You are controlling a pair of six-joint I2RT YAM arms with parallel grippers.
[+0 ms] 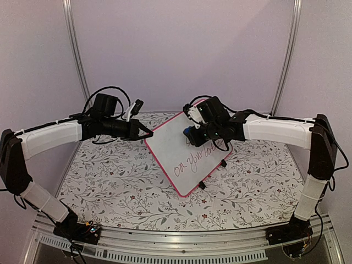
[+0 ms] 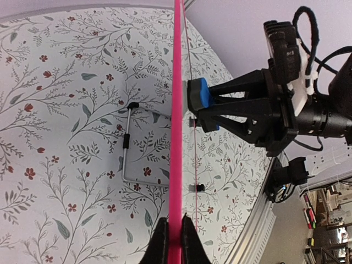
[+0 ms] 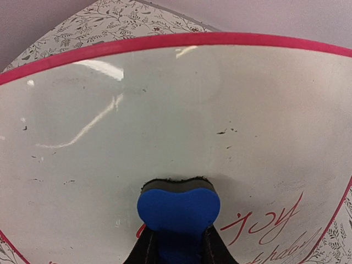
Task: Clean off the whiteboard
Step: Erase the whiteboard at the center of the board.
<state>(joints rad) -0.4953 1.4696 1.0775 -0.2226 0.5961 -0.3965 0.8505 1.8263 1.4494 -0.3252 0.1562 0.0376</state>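
The whiteboard (image 1: 184, 159), white with a pink-red frame, is held tilted above the table and carries red handwriting (image 1: 193, 161) on its lower half. My left gripper (image 1: 147, 132) is shut on its left edge; in the left wrist view the frame (image 2: 176, 110) runs edge-on between the pinching jaws (image 2: 175, 239). My right gripper (image 1: 193, 131) is shut on a blue eraser (image 3: 179, 208), whose dark felt face presses on the board surface (image 3: 165, 110). Red writing (image 3: 264, 225) lies just right of the eraser. The board area above it shows only faint smudges.
A floral tablecloth (image 1: 121, 187) covers the table. Two black clip feet (image 1: 224, 163) sit on the board's lower right edge. A thin wire stand (image 2: 126, 144) hangs behind the board. Metal frame posts (image 1: 74, 49) rise at the back corners.
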